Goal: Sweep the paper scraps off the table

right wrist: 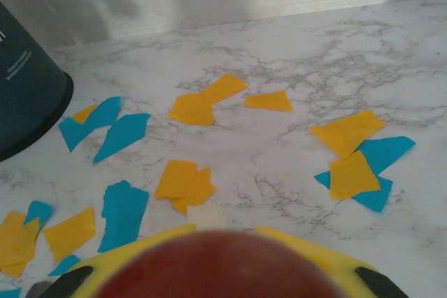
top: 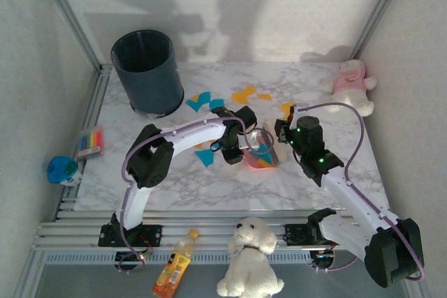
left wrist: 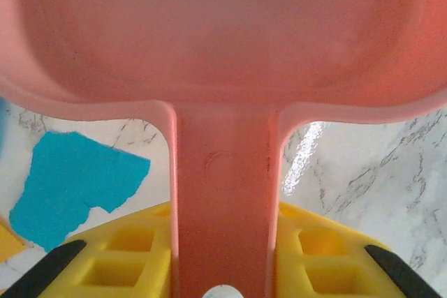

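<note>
Two dozen or so paper scraps point(top: 244, 93), orange and teal, lie scattered over the white, grey-veined desk point(top: 195, 190). Most sit in a loose band across its far half, from the foot of a dark round bin point(top: 149, 71) at the far left to just right of the middle. One teal piece lies nearer, beside the left forearm.

The left arm's fingers point(top: 234, 150) are clamped on the handle of a pink dustpan point(top: 257, 160), which rests flat near the middle of the desk with orange and teal bits in it. From the left wrist, the pink handle runs straight up between the yellow finger pads. A ragged teal scrap lies on the marble just left of it, and another teal piece shows inside the pan at the top edge.

The right arm's fingers point(top: 281, 134) hang at the dustpan's right side, closed around the rounded red handle of a small pale brush point(top: 270, 148) that stands against the pan. From the right wrist, that handle is a close blur between the yellow fingers, and loose scraps spread over the marble beyond it, up to the bin.

A pink plush toy point(top: 353, 85) sits at the far right of the desk and a striped block point(top: 91, 142) at its left edge. A white plush dog point(top: 250, 256) and a drink bottle point(top: 174, 264) lie in front of the arm bases.
</note>
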`<state>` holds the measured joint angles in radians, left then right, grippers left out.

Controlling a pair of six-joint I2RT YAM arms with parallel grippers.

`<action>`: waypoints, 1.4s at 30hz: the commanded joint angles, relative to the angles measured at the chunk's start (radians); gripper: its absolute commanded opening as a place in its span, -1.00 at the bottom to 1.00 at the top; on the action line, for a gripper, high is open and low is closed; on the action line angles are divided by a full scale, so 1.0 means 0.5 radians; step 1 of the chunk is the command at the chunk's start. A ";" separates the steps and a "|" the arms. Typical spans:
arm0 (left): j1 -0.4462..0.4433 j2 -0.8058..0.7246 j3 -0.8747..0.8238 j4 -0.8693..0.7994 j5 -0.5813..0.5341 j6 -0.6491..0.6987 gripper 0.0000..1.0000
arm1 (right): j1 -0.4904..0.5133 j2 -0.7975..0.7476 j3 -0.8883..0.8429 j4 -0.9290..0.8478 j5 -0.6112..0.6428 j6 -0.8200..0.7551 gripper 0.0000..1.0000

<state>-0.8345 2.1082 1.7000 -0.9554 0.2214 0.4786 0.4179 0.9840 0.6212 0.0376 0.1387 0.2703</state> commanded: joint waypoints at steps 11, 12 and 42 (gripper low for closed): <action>0.027 -0.186 -0.270 0.284 0.068 0.013 -1.00 | 0.015 -0.212 0.207 -0.207 0.219 0.097 -1.00; 0.030 -0.202 -0.295 0.320 0.069 0.007 -1.00 | 0.014 -0.227 0.209 -0.229 0.249 0.103 -1.00; 0.370 -0.714 -0.582 1.043 0.384 -0.529 -1.00 | 0.005 -0.345 0.230 -0.600 0.695 0.064 -1.00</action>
<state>-0.6796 1.8069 1.4040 -0.4824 0.3584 0.2848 0.4179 0.8120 0.7071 -0.2817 0.4927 0.3061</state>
